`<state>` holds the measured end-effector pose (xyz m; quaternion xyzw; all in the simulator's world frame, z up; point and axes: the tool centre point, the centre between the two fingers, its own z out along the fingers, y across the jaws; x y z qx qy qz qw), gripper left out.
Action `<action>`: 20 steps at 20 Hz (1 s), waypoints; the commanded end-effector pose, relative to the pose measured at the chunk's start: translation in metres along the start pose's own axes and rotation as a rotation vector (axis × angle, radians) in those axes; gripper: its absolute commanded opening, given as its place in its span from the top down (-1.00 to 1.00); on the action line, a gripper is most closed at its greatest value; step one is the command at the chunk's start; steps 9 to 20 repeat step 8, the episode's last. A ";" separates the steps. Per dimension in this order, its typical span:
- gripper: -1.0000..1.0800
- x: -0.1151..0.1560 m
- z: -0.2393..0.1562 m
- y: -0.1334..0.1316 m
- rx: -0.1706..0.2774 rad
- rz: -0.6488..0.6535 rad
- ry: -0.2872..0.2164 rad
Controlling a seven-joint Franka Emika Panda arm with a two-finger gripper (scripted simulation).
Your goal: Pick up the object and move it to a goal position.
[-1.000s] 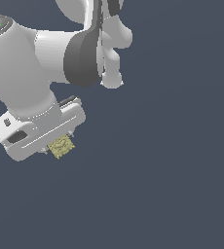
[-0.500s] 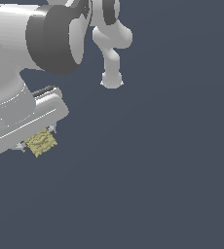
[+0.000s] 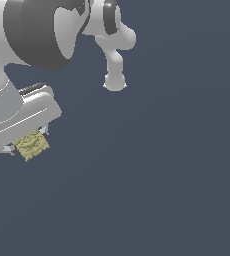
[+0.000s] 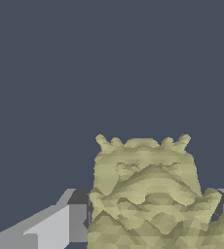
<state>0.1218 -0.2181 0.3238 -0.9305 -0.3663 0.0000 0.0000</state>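
Gripping: gripper (image 3: 31, 145) closed on object (image 3: 32, 144), fingers (image 4: 50, 226) pressed against both flanks.
Object location: between fingertips, about 8 o'clock in exterior view, below white hand.
Surroundings: plain dark backdrop.

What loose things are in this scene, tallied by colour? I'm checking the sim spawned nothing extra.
Yellow-olive: 1, the mottled lump held in the white end effector, also seen close up from the wrist.
Other colours: 0.
Total: 1 loose thing.
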 end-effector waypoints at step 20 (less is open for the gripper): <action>1.00 -0.001 -0.004 0.004 0.000 0.000 0.000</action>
